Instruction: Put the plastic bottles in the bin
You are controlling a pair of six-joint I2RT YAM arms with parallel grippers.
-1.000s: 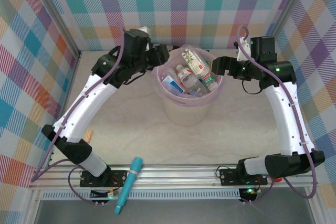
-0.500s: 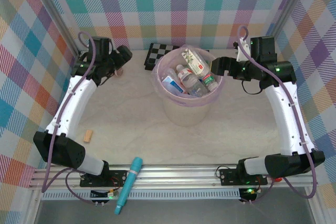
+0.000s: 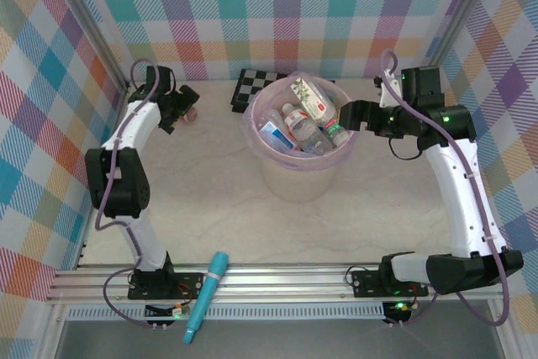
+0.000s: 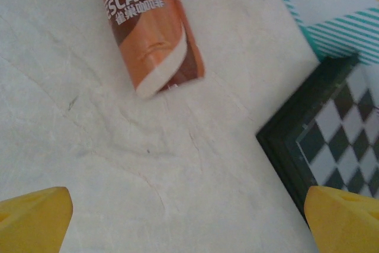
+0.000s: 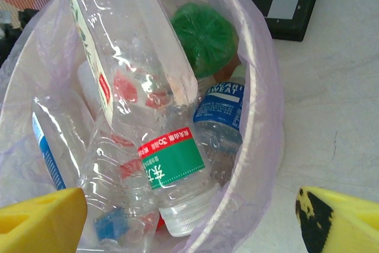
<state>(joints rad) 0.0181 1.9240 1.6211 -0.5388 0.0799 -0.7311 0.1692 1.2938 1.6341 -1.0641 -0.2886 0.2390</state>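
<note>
The left end effector (image 4: 188, 220) hangs wide open and empty at the far left corner of the desk (image 4: 118, 164), just short of a brown-and-orange labelled plastic bottle (image 4: 154, 34) lying on its side. This looks like the reach; next it should advance, straddle the body and close. The right end effector (image 5: 189, 223), also spread and empty, hovers at the round translucent pale-pink bin (image 3: 298, 178), which holds heaped clear bottles (image 5: 172, 176) and a green bottle (image 5: 204, 39).

- One bin (image 3: 298, 176) is standing on the desk (image 3: 210, 208).
- At least five plastic bottles (image 3: 313, 100) are lying inside it.
- One brown-labelled bottle (image 4: 153, 34) is lying outside.
- One checkerboard (image 3: 245, 87) is lying behind.
- One teal tube (image 3: 208, 295) is lying nearest.
</note>
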